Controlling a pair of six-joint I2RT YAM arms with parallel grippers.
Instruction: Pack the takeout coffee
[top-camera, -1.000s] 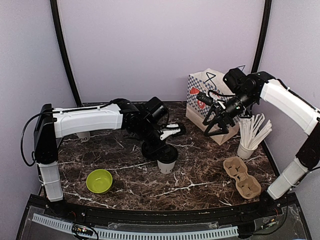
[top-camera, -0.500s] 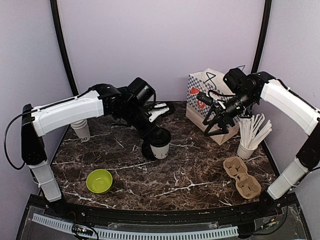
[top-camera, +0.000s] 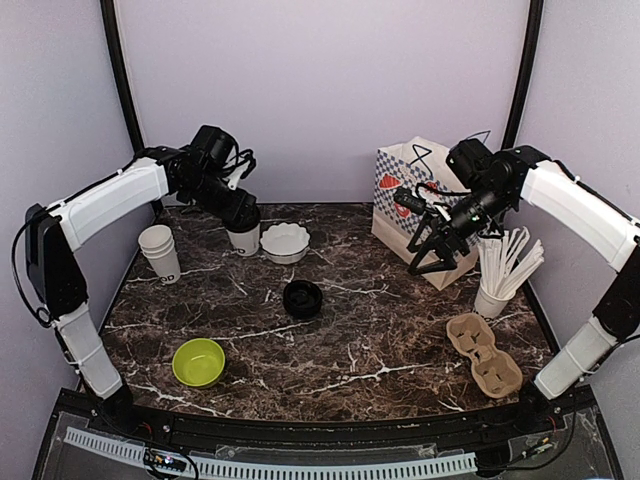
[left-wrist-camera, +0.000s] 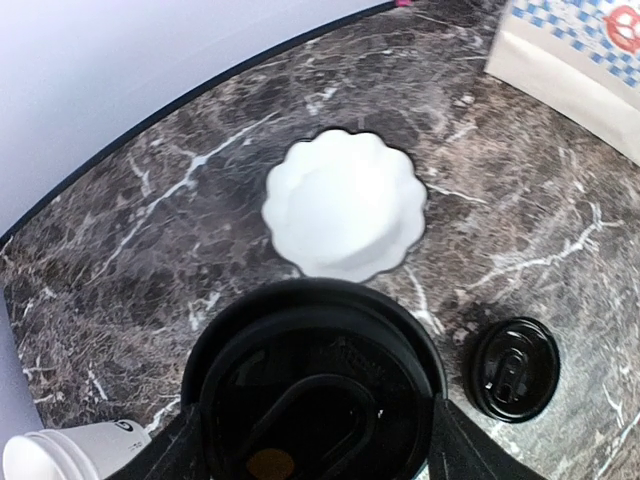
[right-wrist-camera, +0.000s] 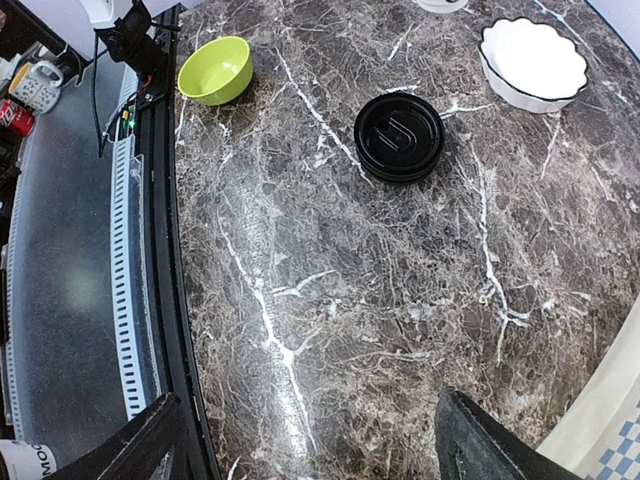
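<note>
A takeout coffee cup (top-camera: 243, 238), white with a black lid (left-wrist-camera: 315, 385), is held in my left gripper (top-camera: 243, 224) at the back left of the table, just left of the white scalloped bowl (top-camera: 285, 242). In the left wrist view the left gripper (left-wrist-camera: 312, 445) is shut on the cup, one finger (left-wrist-camera: 165, 455) on each side of the lid. My right gripper (top-camera: 431, 256) hangs open and empty in front of the paper bag (top-camera: 425, 205). In the right wrist view the right gripper (right-wrist-camera: 320, 440) is wide open above bare marble.
A loose black lid (top-camera: 302, 299) lies mid-table. A stack of white cups (top-camera: 160, 252) stands at the left, a green bowl (top-camera: 198, 361) at the front left. A cup of straws (top-camera: 495, 290) and a cardboard cup carrier (top-camera: 484, 354) are at the right.
My left arm has swung from the table's middle to the back left, carrying the lidded cup. The white bowl is now uncovered. The right arm has not moved.
</note>
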